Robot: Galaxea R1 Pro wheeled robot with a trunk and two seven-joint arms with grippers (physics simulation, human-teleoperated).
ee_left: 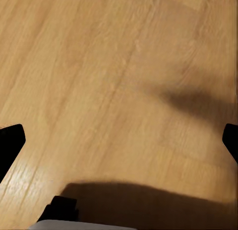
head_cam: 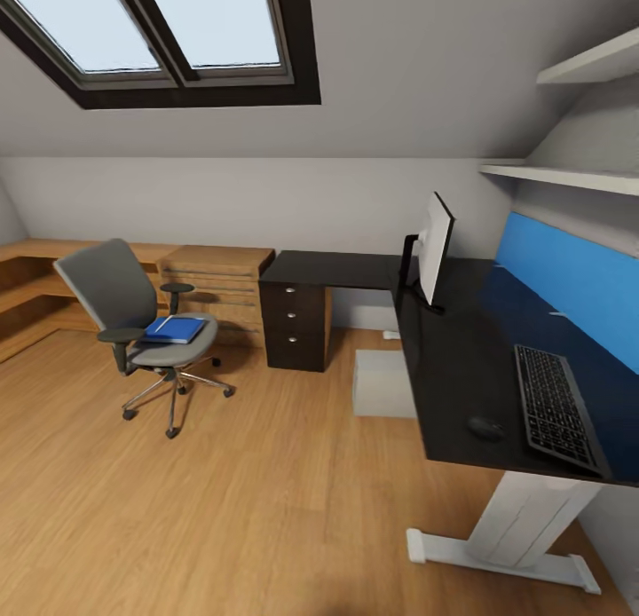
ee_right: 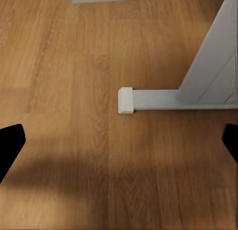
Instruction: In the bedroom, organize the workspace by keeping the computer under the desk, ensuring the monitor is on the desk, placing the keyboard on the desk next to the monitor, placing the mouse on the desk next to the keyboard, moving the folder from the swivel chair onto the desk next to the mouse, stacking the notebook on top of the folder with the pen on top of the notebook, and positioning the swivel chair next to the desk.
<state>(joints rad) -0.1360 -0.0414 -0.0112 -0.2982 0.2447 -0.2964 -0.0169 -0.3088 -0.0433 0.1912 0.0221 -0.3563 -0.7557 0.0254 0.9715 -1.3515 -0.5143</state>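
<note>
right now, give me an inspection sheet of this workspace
surface: desk, glossy black, white leg
job's things: monitor, keyboard and mouse on desk; computer under it; folder on chair seat, a thin pale item on top; chair apart from desk
clutter: nothing seen
grippers: left gripper and right gripper open, empty, over floor
cables: nothing seen
surroundings: skylight, wooden shelving, wall shelves

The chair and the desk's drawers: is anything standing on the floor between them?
No. In the head view, only bare wooden floor lies between the chair and the drawers.
</note>
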